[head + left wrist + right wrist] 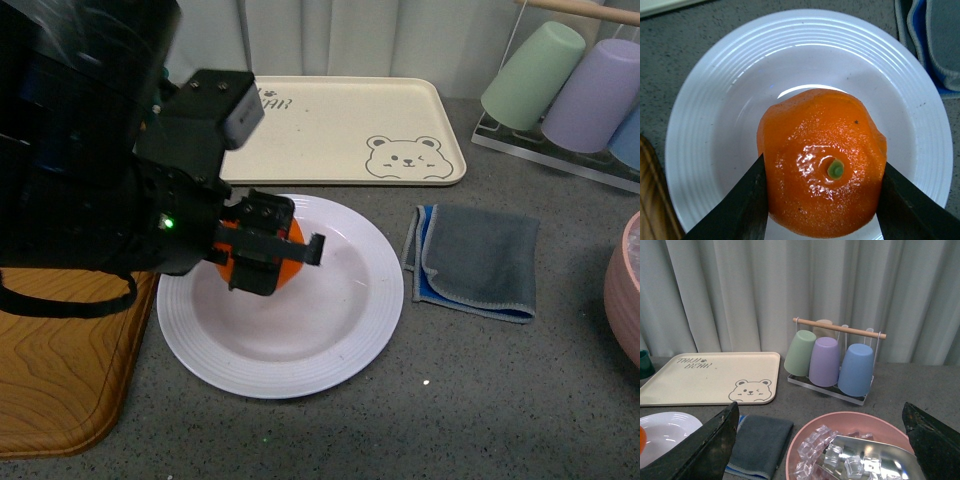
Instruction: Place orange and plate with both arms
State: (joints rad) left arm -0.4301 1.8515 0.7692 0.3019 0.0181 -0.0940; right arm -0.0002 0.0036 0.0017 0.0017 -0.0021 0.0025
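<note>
The white ridged plate (340, 330) lies on the grey counter in front of me. My left gripper (268, 250) is shut on the orange (291, 262) and holds it over the plate's left half. In the left wrist view the orange (822, 160), green stem dot up, sits between both black fingers (740, 210) above the plate (715, 100). I cannot tell whether it touches the plate. My right gripper (822, 440) is open and empty, off to the right above a pink bowl. The plate's edge (665, 432) and a sliver of the orange (642, 437) also show in the right wrist view.
A beige bear tray (340, 130) lies behind the plate. A grey-blue cloth (475, 260) lies to its right. A wooden board (60, 360) is at the left. A rack of cups (570, 90) stands back right. The pink bowl (840, 430) holds ice cubes and a metal scoop.
</note>
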